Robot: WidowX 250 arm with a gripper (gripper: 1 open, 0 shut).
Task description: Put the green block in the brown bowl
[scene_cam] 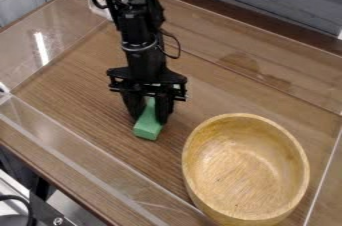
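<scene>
On the left half of the wooden table (80,95), you have the black arm reaching straight down, and its gripper (148,101) has its jaws drawn in against the upper end of the green block (148,123). The lower end of the block sticks out below the fingers toward the camera and looks to be resting on the wood, so treat it as pinched but not lifted.

Your main risk, as I judge it, is the hold itself: the fingers catch only one end of a long bar, so it could pivot or slip out when you raise it. Lift too little and the hanging end may clip the thick rim on the way across.

Moving right, the brown bowl (247,170) sits near the block at the table's front right, empty, with its grain showing. Release over the middle of it, since a drop at the edge could bounce the block back out. A clear wall (94,185) runs along the front edge; keep the arm off it.

You will find no brand, label or readable writing anywhere.
</scene>
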